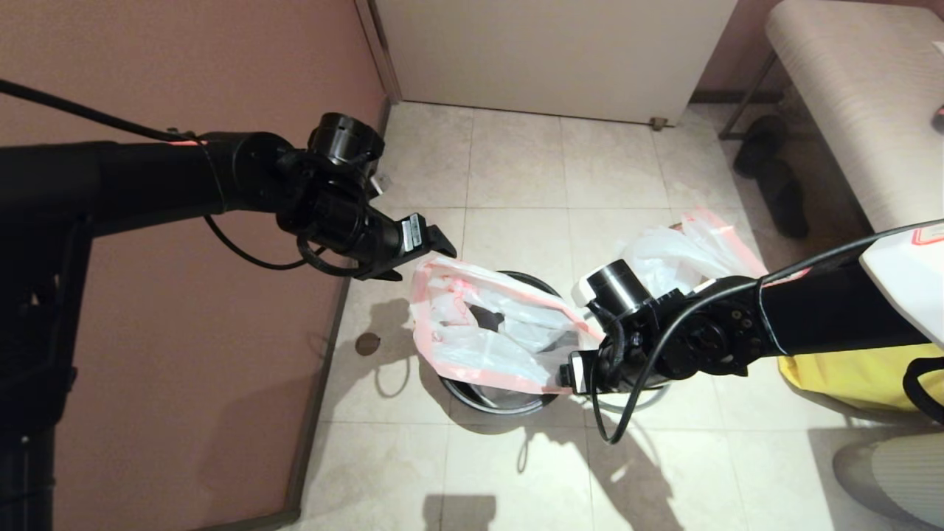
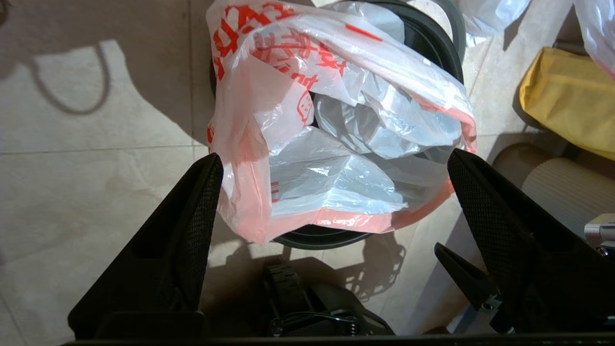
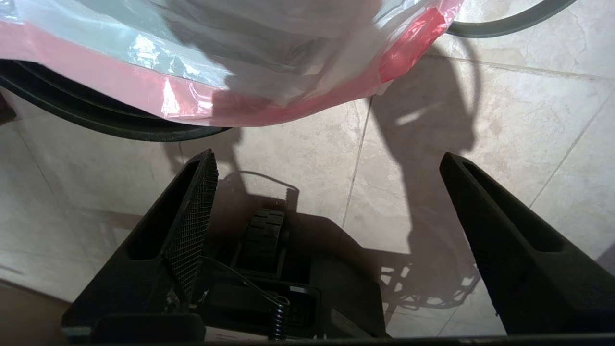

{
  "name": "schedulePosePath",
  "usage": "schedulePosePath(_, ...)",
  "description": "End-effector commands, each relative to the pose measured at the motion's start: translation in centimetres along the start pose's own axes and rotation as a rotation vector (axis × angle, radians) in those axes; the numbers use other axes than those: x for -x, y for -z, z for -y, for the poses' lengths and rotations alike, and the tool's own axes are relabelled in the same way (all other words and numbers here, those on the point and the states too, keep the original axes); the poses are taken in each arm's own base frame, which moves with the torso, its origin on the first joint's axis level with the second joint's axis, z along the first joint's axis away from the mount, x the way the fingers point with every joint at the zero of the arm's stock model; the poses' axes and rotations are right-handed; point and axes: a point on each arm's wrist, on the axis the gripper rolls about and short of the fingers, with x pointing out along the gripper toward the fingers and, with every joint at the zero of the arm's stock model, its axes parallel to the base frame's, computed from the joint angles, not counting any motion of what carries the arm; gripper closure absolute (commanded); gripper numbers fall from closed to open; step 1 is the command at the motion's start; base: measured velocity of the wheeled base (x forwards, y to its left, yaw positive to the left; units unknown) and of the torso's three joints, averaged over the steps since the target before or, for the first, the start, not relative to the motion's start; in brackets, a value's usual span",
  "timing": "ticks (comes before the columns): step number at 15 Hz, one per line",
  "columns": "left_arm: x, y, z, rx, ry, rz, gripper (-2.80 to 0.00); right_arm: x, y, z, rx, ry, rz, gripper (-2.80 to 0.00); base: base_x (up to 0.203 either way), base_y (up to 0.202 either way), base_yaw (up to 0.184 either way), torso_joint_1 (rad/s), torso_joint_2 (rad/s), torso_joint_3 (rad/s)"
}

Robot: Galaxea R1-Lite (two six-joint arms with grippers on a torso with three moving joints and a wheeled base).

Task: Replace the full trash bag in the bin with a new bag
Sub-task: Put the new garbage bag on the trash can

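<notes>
Both our grippers hang with fingers spread wide and hold nothing: the right gripper [image 1: 568,374] just beside the near edge of the bin [image 1: 501,402], the left gripper [image 1: 431,254] at its far left edge. Between them the new bag [image 1: 479,328] lies loose over the bin's mouth. We think it needs tucking, so we should pinch its pink edge and pull it gently over the rim. Past the right gripper sits the full trash bag [image 1: 682,251].

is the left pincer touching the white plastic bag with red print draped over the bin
Apart. In the left wrist view the left pincer stands wide open, empty, and the thin white plastic bag with red print lies beyond its fingertips over the round black plastic bin.
</notes>
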Motion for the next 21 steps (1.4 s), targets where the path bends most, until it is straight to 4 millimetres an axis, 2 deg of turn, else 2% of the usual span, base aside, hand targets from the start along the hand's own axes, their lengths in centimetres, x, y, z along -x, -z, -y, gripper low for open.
schedulePosePath(1,1.7,-0.3,0.2,-0.001,-0.014,0.034,-2.8,0.0,0.1,0.1,0.0,0.002,-0.005,-2.8,0.0,0.0,0.0,0.0,0.0,0.0)
schedulePosePath(3,2.9,-0.3,0.4,-0.006,-0.006,0.047,-2.8,-0.2,0.4,0.3,0.003,0.008,-0.017,-2.8,0.0,0.0,0.0,0.0,0.0,0.0)
schedulePosePath(4,2.9,-0.1,0.5,-0.028,-0.007,0.035,-2.8,-0.2,0.5,0.3,0.019,0.01,-0.02,-2.8,0.0,0.0,0.0,0.0,0.0,0.0)
schedulePosePath(5,2.7,0.1,0.6,-0.05,-0.003,0.024,0.0,-0.3,0.7,0.3,0.039,0.012,-0.028,-0.12,0.0,0.0,0.0,0.0,0.0,0.0)
schedulePosePath(6,2.2,0.2,0.6,-0.055,-0.006,0.013,0.0,-0.4,0.7,0.4,0.04,0.014,-0.027,0.0,0.0,0.0,0.0,0.0,0.0,0.0)
schedulePosePath(9,-0.5,1.0,0.0,-0.099,-0.036,-0.059,0.0,-0.7,0.3,0.6,0.043,0.011,-0.008,0.0,0.0,0.0,0.0,0.0,0.0,0.0)
schedulePosePath(12,-4.4,1.6,-1.0,-0.102,-0.053,-0.1,0.0,-2.2,-0.3,0.1,0.057,-0.017,0.071,0.0,0.0,0.0,0.0,0.0,0.0,0.0)
schedulePosePath(14,-5.8,1.9,-1.3,-0.102,-0.059,-0.105,0.0,-3.9,-0.1,0.2,0.059,-0.007,0.067,0.0,0.0,0.0,0.0,0.0,0.0,0.0)
schedulePosePath(16,-6.0,1.9,-1.4,-0.101,-0.061,-0.102,0.0,-6.0,0.0,0.5,0.053,0.03,0.065,0.0,0.0,0.0,0.0,0.0,0.0,0.0)
schedulePosePath(18,-6.2,2.0,-1.3,-0.103,-0.06,-0.105,0.0,-6.2,-0.3,0.6,0.044,0.037,0.09,0.0,0.0,0.0,0.0,0.0,0.0,0.0)
schedulePosePath(21,-8.5,2.1,-2.4,-0.089,-0.111,-0.079,0.0,-6.6,-0.6,1.0,0.033,0.04,0.111,0.0,0.0,0.0,0.0,0.0,0.0,0.0)
